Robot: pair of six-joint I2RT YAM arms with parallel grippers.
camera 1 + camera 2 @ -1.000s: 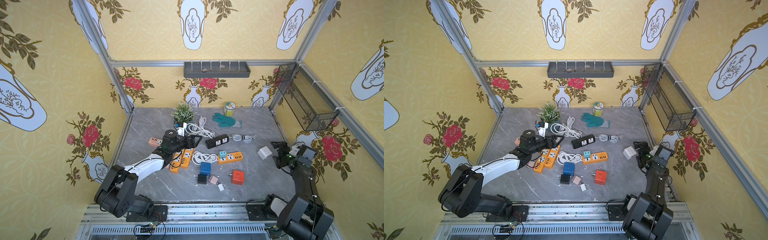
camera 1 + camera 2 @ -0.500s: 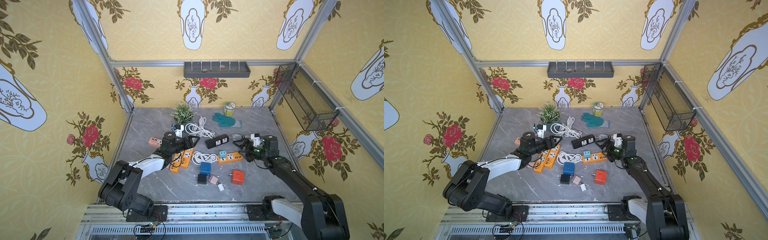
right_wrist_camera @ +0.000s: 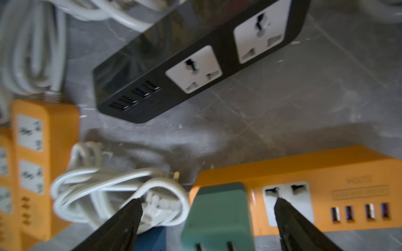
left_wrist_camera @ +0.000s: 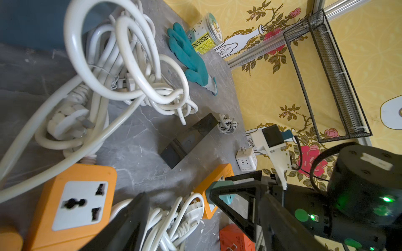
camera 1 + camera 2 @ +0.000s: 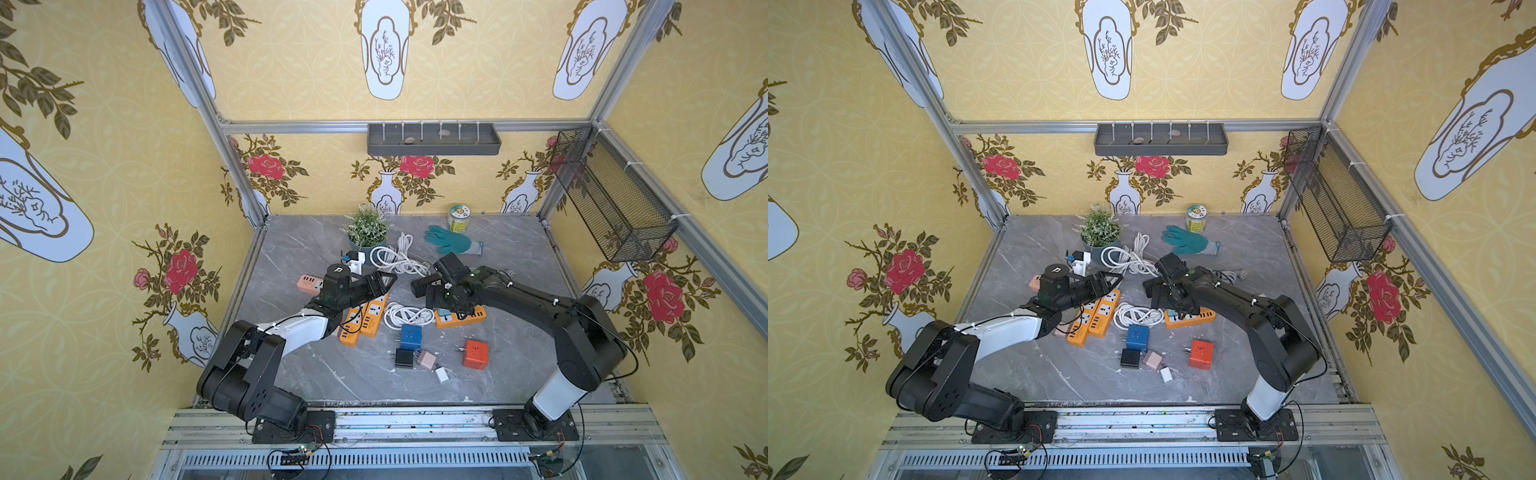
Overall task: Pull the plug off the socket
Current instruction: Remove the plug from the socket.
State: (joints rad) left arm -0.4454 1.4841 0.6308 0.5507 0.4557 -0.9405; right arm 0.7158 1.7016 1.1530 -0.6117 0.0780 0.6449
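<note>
The plug (image 3: 217, 213) is a green cube pushed into the end socket of an orange power strip (image 3: 326, 171) right of centre (image 5: 469, 316). My right gripper (image 3: 207, 202) hangs open just above it, one finger on each side and neither touching it. In both top views this gripper (image 5: 442, 305) hides most of the plug. My left gripper (image 5: 386, 281) is open and holds nothing. It hovers over the far end of two orange strips (image 5: 365, 320) on the left and points toward the right gripper. The left wrist view shows a corner of the plug (image 4: 229, 197).
A black power strip (image 5: 419, 284) lies just behind the plug's strip, and a white cable coil (image 5: 405, 316) lies beside it. Blue (image 5: 410, 336) and red (image 5: 475, 352) cube adapters and small chargers sit nearer the front. A plant (image 5: 368, 228), cable bundle, glove (image 5: 451, 243) and jar stand at the back.
My right arm has swung from the right wall to the middle and now hangs over the plug. The left gripper has stayed over the orange strips and narrowed slightly.
</note>
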